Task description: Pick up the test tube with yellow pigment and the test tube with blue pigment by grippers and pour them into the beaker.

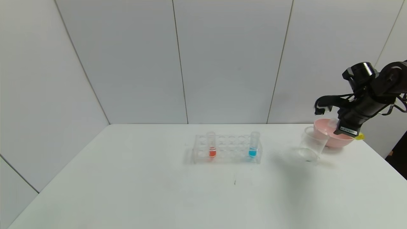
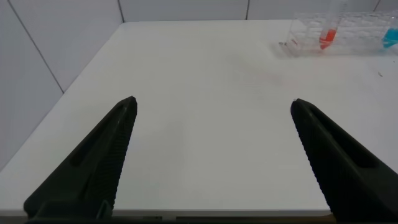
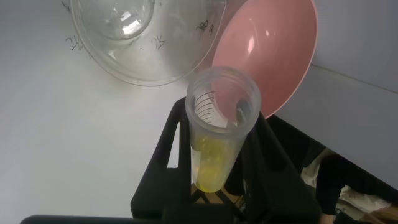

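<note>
- My right gripper point(image 3: 217, 168) is clamped on the test tube with yellow pigment point(image 3: 219, 134), tilted, its mouth near the beaker point(image 1: 311, 143) and the pink bowl point(image 1: 330, 135).
- My left gripper point(image 2: 211, 155) hangs over the table point(image 1: 159, 190), fingers apart, holding nothing.
- The test tube with blue pigment point(image 1: 253, 145) stands in the rack point(image 1: 227, 149), beside a red-orange tube point(image 1: 211, 144).

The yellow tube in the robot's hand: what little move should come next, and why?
Probably tip it further toward the beaker. The right gripper is shut on the yellow tube, whose mouth faces the beaker's rim, yet the yellow liquid sits at the tube's bottom.
</note>
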Controlling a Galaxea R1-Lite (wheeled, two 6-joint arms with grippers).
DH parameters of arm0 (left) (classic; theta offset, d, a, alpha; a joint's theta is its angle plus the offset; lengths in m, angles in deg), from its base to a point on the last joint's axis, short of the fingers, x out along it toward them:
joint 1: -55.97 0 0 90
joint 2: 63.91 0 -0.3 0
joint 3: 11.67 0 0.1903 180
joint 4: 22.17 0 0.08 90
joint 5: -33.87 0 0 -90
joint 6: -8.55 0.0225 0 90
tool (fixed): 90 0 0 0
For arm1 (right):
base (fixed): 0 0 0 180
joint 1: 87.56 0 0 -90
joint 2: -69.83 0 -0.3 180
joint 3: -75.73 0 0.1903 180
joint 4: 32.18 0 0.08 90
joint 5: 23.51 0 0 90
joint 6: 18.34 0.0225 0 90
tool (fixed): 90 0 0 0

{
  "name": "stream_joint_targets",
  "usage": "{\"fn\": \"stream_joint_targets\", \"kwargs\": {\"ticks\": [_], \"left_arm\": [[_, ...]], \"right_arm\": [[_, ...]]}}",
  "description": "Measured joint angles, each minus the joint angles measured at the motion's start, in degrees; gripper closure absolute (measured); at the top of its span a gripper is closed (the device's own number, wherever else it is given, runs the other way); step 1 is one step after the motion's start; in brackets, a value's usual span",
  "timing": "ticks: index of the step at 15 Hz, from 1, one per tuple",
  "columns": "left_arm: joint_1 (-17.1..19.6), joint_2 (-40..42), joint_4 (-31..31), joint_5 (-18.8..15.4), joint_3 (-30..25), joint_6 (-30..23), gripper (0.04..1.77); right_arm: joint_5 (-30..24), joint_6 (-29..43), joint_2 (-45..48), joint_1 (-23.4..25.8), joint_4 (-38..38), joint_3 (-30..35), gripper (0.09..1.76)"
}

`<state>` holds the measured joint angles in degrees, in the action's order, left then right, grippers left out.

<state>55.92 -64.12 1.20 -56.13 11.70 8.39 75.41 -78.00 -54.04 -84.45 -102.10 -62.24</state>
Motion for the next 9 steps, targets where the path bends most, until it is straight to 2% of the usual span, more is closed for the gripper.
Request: {"fn": "stream_joint_targets", "kwargs": {"ticks": [5, 9], "left_arm": [[0.02, 0.0, 0.0, 0.0, 0.0, 0.0, 0.05], [0.0, 0.0, 0.0, 0.0, 0.0, 0.0, 0.05]], "right_arm": [[5.39, -0.01, -0.59, -1.85, 0.0, 0.0, 1.32], [7.19, -0.17, -0.68, -2.97, -0.57, 0.0, 1.32]]}}
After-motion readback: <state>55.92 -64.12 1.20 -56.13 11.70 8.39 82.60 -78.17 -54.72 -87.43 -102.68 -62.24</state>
